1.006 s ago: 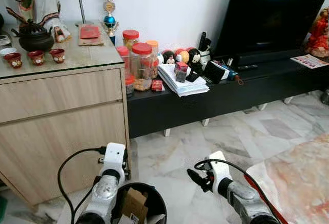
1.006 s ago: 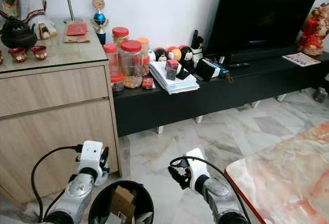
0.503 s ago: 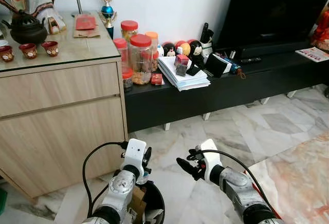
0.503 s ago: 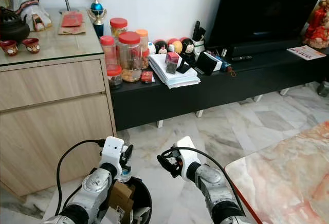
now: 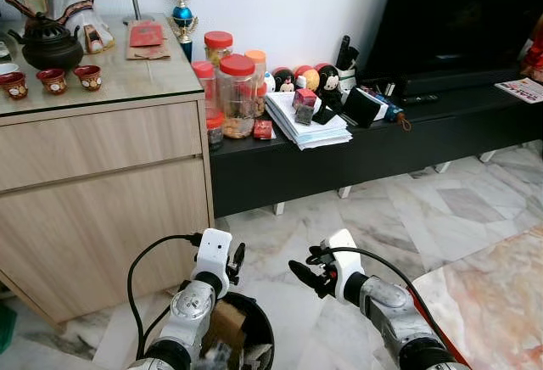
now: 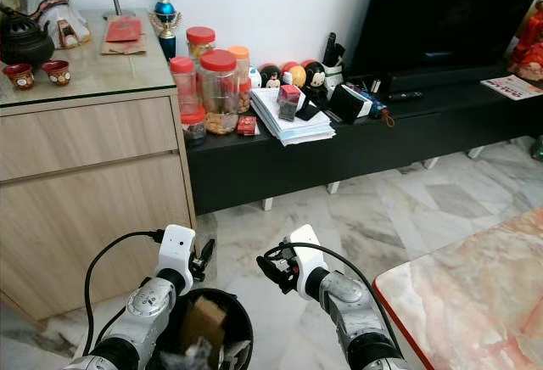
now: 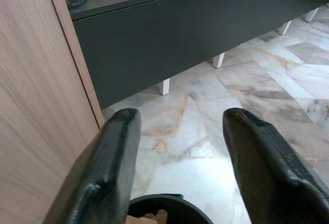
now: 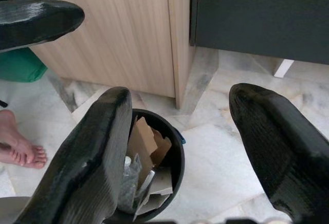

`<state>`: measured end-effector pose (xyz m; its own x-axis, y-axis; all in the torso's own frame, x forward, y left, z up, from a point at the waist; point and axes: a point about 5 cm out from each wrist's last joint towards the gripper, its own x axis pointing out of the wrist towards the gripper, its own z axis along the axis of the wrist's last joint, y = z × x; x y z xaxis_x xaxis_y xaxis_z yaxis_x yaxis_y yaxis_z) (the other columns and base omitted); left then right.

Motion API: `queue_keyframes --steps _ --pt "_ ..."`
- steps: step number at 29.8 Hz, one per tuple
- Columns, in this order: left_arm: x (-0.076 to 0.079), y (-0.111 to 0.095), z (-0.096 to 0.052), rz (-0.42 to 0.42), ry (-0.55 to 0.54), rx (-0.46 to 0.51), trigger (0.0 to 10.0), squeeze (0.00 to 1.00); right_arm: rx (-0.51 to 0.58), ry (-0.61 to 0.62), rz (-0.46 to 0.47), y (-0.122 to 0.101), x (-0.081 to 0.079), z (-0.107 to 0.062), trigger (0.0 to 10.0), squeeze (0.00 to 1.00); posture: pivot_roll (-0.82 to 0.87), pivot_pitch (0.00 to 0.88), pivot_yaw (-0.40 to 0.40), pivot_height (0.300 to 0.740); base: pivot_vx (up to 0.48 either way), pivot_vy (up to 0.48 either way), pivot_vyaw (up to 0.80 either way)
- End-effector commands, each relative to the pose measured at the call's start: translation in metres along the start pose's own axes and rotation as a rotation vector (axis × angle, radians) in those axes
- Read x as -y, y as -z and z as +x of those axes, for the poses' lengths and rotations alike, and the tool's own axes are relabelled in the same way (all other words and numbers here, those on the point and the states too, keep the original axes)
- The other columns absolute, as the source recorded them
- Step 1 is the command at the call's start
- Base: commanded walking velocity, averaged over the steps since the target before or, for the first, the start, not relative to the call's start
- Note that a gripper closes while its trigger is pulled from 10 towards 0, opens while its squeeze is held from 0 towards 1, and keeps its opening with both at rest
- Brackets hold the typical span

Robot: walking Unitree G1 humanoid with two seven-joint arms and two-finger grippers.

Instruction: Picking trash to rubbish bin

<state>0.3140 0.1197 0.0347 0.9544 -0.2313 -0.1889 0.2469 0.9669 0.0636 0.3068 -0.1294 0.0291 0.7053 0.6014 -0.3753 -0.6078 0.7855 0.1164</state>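
A round black rubbish bin (image 5: 265, 332) stands on the marble floor at my feet, beside the cabinet. Brown cardboard scraps (image 8: 144, 141) and crumpled clear plastic (image 8: 131, 180) lie inside it. My left gripper (image 5: 232, 256) hovers over the bin's far rim, open, with nothing between its fingers (image 7: 115, 147). To the right of the bin, my right gripper (image 5: 299, 271) is also open and empty, pointing left toward the bin. In the right wrist view the bin sits between its fingers (image 8: 103, 147).
A light wood cabinet (image 5: 102, 192) rises just behind the bin. A low black TV bench (image 5: 382, 149) with jars, papers and toys runs along the wall. A marble-topped table (image 5: 501, 294) juts in at the right. A person's bare foot (image 8: 20, 142) rests on the floor.
Over the last second both grippers have drawn closer together around the bin. The camera has shifted a little. The bin's contents now include a new piece of crumpled clear plastic.
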Motion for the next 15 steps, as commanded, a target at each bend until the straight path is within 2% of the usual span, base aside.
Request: queue_keyframes --steps 1,5,6,7,8,10,11,15 --pt "-0.001 0.008 -0.004 0.000 -0.021 -0.036 10.0 0.00 -0.005 0.033 0.014 0.004 0.004 -0.004 10.0 0.00 -0.01 0.055 -0.091 0.740 0.000 0.000 0.00" --pt "-0.013 0.025 -0.015 0.015 -0.086 -0.100 10.0 0.00 -0.048 0.121 0.034 0.017 0.011 -0.009 10.0 0.00 -0.01 0.054 -0.092 0.740 0.000 0.000 0.00" --pt "-0.026 0.044 -0.029 0.031 -0.163 -0.182 10.0 0.00 -0.074 0.214 0.073 0.027 0.019 -0.016 10.0 0.00 -0.01 0.054 -0.092 0.740 0.000 0.000 0.00" --pt "-0.026 0.044 -0.029 0.031 -0.163 -0.182 10.0 0.00 -0.074 0.214 0.073 0.027 0.019 -0.016 10.0 0.00 -0.01 0.054 -0.092 0.740 0.000 0.000 0.00" --pt "-0.035 0.061 -0.042 0.038 -0.218 -0.253 10.0 0.00 -0.108 0.287 0.095 0.037 0.025 -0.024 10.0 0.00 -0.01 0.054 -0.091 0.740 0.000 0.000 0.00" --pt "-0.040 0.074 -0.053 0.037 -0.254 -0.313 10.0 0.00 -0.145 0.344 0.112 0.047 0.029 -0.030 10.0 0.00 -0.01 0.054 -0.091 0.740 0.000 0.000 0.00" --pt "-0.043 0.086 -0.064 0.037 -0.276 -0.365 10.0 0.00 -0.186 0.392 0.131 0.058 0.032 -0.037 10.0 0.00 0.00 0.056 -0.092 0.740 0.000 0.000 0.00" --pt "-0.044 0.115 -0.096 0.034 -0.314 -0.491 10.0 0.00 -0.293 0.517 0.191 0.087 0.036 -0.059 10.0 0.00 0.00 0.055 -0.094 0.740 0.000 0.000 0.00"
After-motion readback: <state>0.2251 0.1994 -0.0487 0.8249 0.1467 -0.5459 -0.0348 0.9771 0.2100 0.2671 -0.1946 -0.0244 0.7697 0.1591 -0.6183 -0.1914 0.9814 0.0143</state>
